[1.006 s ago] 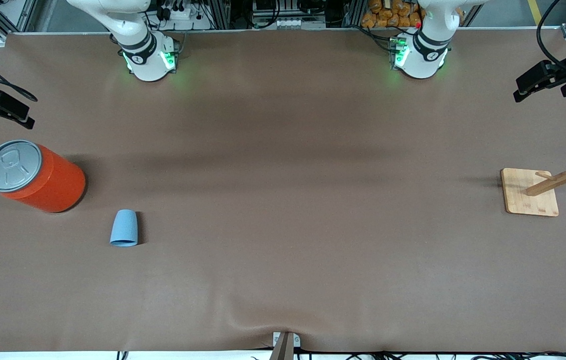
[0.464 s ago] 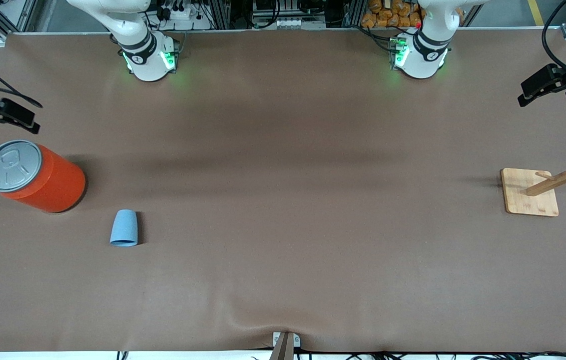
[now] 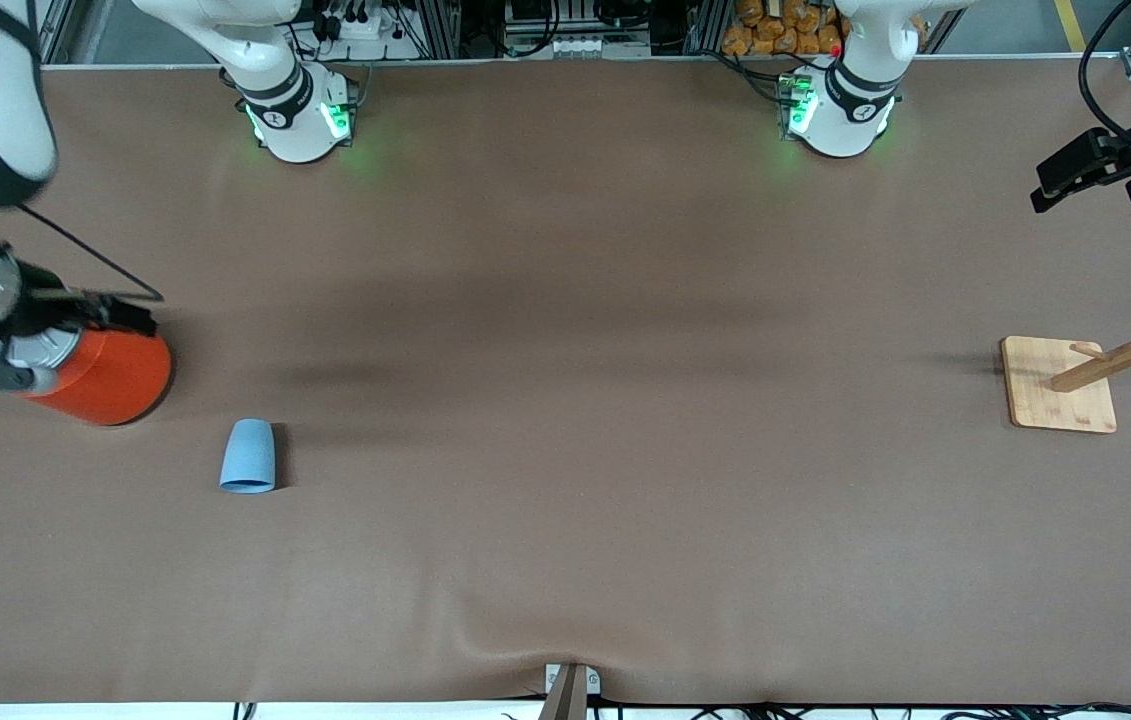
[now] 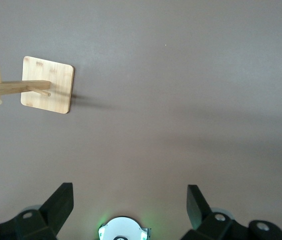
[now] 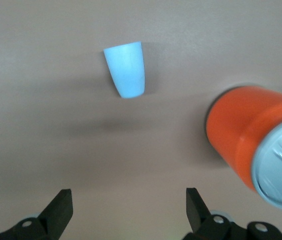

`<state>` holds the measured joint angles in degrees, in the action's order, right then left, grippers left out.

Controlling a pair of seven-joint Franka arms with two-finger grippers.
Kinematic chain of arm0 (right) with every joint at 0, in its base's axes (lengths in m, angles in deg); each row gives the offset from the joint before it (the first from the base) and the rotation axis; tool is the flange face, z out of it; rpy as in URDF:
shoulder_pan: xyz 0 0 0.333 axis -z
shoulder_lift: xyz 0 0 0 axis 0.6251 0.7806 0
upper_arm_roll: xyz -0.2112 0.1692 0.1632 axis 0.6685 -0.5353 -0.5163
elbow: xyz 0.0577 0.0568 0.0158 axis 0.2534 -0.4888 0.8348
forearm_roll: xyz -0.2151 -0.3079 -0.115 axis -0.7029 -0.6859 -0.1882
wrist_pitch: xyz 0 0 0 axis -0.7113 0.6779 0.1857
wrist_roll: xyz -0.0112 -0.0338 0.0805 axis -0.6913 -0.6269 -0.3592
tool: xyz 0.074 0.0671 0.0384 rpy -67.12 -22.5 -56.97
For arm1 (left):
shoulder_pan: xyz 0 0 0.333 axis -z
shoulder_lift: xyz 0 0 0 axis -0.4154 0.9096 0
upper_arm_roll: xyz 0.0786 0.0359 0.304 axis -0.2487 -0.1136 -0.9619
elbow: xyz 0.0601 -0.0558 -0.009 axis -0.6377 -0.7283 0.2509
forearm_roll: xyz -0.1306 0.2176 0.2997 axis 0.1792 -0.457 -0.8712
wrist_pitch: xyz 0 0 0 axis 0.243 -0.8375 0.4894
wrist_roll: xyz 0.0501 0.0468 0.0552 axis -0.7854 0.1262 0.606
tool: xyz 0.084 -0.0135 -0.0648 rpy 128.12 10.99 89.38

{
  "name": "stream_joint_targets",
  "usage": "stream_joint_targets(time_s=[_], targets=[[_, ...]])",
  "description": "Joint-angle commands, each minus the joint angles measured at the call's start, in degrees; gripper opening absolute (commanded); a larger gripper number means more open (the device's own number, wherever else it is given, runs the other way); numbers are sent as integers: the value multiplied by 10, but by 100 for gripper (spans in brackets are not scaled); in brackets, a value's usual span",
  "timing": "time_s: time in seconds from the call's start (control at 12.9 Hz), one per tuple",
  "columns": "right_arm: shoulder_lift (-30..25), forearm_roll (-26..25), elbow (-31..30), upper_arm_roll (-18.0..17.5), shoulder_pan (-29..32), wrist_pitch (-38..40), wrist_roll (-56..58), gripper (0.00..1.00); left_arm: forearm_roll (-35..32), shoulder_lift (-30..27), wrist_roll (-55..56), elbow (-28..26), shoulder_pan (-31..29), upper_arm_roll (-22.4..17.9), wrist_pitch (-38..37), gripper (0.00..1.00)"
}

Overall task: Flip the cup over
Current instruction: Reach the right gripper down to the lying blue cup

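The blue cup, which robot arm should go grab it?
Probably the right arm. Its claw is open above the orange can, beside the blue cup. The left claw waits near the wooden rack.

The cup (image 3: 248, 457) lies beside the can (image 3: 110, 375) — nearer the front camera.

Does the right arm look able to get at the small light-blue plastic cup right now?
Probably yes. The right gripper is open over the large orange can, and the small light-blue plastic cup lies on its side beside that can with bare table around it.
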<state>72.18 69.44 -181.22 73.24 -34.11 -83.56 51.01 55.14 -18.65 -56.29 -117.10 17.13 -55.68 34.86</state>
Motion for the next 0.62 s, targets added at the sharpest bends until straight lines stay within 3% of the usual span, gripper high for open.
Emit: stream_joint_targets(time_s=[0.0,0.15,0.54], targets=[[68,-1,1,0,-2,-65,-1,100,11,-10,-10,-16,-4,2,-3,100],[123,-7,-2,0,-10,-161,1,100,12,-7,-10,-18,-3,3,2,100],[192,-30,-2,1,-10,-288,72,100,10,-4,-10,-19,-5,0,19,100]])
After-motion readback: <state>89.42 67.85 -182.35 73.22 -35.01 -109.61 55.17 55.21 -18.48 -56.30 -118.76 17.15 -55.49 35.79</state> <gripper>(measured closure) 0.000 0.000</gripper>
